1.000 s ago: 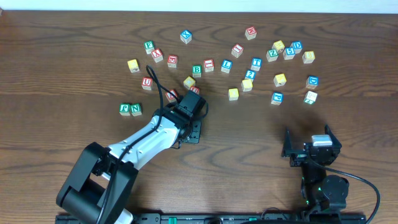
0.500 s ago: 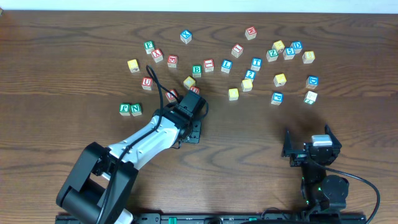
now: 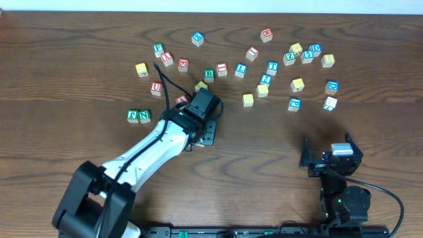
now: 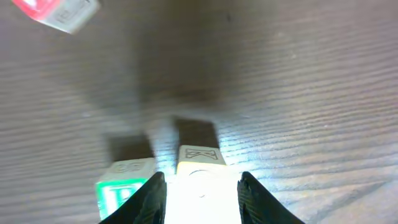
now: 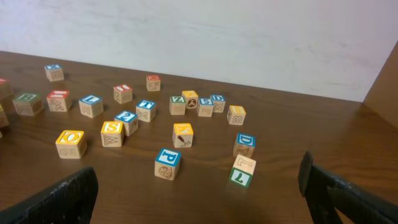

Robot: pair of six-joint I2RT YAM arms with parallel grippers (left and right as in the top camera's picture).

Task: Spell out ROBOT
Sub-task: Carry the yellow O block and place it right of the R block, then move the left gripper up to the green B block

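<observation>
Dark wooden tabletop [image 4: 298, 74]: left gripper [image 4: 200, 193] let go of a pale cube [image 4: 199, 160]; the green-lettered cube [image 4: 121, 190] beside one finger could get dragged along.

Lt gripper [image 3: 200, 100], tips hidden, near green B cube [image 3: 209, 73]; blue T cube [image 3: 272, 67] further along row; rt gripper [image 3: 328, 153] spread wide, well apart from cubes.

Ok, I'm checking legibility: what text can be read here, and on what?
"F": green F cube
"N": green N cube
"B": green B cube
"O": yellow O cube
"L": blue L cube
"P": blue P cube
"D": blue D cube
"K": pale cube below left gripper
Rest: some too small or blurred.
</observation>
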